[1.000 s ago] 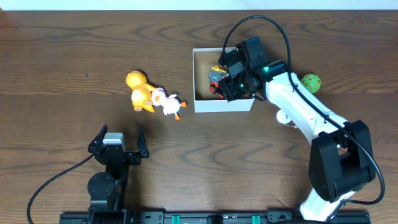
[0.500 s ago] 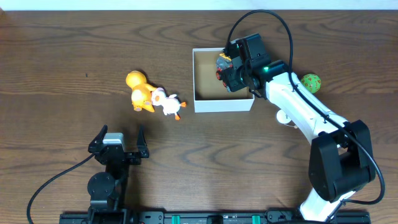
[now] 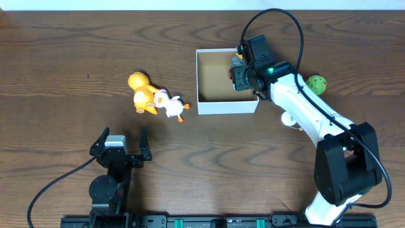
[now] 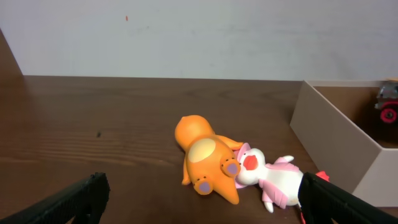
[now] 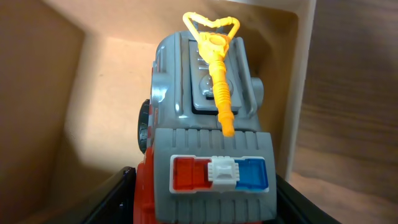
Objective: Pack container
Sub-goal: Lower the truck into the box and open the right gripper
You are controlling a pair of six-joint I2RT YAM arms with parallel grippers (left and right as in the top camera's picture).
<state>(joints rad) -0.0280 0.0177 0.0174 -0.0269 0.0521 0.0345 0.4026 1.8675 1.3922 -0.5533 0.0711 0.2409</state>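
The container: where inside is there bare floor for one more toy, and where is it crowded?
In the container, the left half of the brown floor is bare, bordered by the left wall and the toy truck. The far right corner is crowded: the right gripper holds the truck there, close to both walls.
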